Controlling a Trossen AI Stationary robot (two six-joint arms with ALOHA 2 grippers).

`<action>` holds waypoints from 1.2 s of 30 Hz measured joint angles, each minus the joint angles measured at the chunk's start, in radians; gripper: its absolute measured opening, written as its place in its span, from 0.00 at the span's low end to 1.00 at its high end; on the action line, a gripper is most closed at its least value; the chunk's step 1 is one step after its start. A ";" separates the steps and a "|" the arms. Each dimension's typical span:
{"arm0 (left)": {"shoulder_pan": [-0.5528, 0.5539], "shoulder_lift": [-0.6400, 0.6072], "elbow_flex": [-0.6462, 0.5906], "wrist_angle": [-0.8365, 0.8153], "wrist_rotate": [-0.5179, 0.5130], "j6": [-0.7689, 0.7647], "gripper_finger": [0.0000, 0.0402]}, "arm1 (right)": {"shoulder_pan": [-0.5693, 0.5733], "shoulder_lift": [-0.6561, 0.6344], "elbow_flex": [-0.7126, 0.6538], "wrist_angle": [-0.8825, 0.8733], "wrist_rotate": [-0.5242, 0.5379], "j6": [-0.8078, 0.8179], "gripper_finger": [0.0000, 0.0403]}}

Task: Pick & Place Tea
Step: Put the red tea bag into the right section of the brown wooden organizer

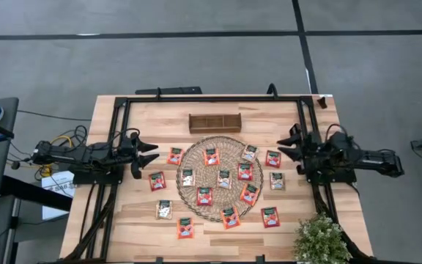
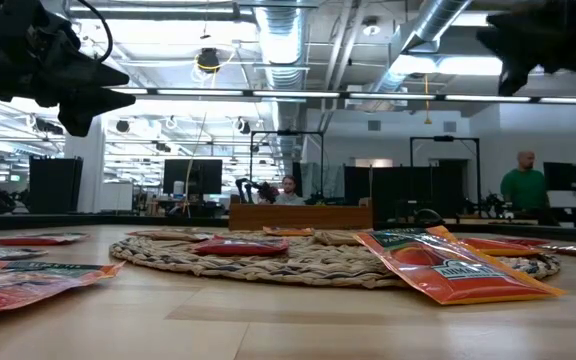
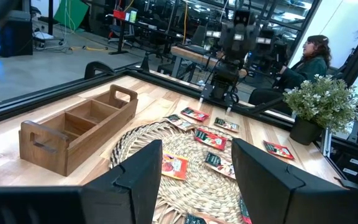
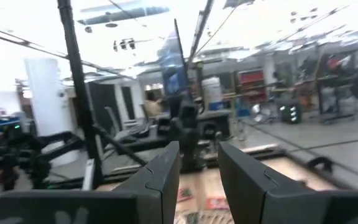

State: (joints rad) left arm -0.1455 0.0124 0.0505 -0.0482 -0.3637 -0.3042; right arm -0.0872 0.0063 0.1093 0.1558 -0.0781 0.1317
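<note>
from above you can see the whole table (image 1: 138, 227) at once. the tea packets (image 1: 224, 179) lie flat, some on the big round woven mat (image 1: 196, 150) and some on the bare wood around it. most are red-orange and a few are pale. a small wooden tray (image 1: 215, 122) sits just past the mat, near the far edge, with nothing showing inside it. a little green plant (image 1: 319, 240) stands at the near right corner.

only the top view shows both arms clearly. the left gripper (image 1: 152, 156) is up over the left side of the table, beside the mat. the right gripper (image 1: 284, 147) is over the right side, beside the mat too. they point at each other across the mat.

the low view looks flat across the table, so the mat looks like a thin strip, and one red-orange packet (image 2: 448, 268) looks very big and close. people sit and stand in the room far behind.

the left wrist view shows the tray's three empty boxes, which the low view cannot show.

the left gripper's fingers (image 3: 140, 173) stand apart with nothing between them, and they touch nothing. the right gripper's fingers (image 4: 160, 174) also stand a little apart, with a gap between them, holding nothing.
</note>
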 joint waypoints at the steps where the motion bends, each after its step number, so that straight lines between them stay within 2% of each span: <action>1: 0.000 0.000 0.000 0.000 0.000 0.000 0.46 | 0.000 0.000 0.036 -0.041 0.016 -0.009 0.25; 3: 0.000 0.000 0.000 0.000 0.000 0.000 0.46 | 0.000 0.012 0.136 -0.182 0.058 -0.041 0.25; 7: 0.000 0.000 0.000 0.000 0.000 0.000 0.46 | 0.000 0.109 0.380 -0.588 0.165 -0.075 0.25; 10: 0.000 0.000 0.000 0.000 0.000 0.000 0.46 | 0.000 0.237 0.543 -0.832 0.218 -0.032 0.25; 13: 0.000 0.000 0.000 0.000 0.000 0.000 0.46 | 0.000 0.385 0.663 -0.996 0.236 0.025 0.25; 19: 0.000 0.000 0.000 -0.001 0.000 0.000 0.46 | 0.000 0.705 0.804 -1.390 0.271 0.141 0.25; 22: 0.000 0.000 0.001 -0.001 0.000 0.000 0.46 | 0.000 0.815 0.816 -1.488 0.260 0.148 0.25; 25: 0.000 0.000 0.001 -0.002 0.000 0.000 0.46 | 0.000 0.914 0.819 -1.497 0.248 0.079 0.25; 30: 0.000 0.000 0.001 -0.002 0.000 0.000 0.46 | -0.008 1.043 0.817 -1.407 0.179 -0.052 0.25; 36: 0.000 0.000 0.001 -0.002 0.000 0.000 0.46 | -0.040 1.130 0.817 -1.301 0.128 -0.086 0.27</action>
State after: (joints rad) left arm -0.1454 0.0124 0.0513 -0.0502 -0.3641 -0.3042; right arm -0.1273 1.1366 0.9264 -1.1450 0.0494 0.0452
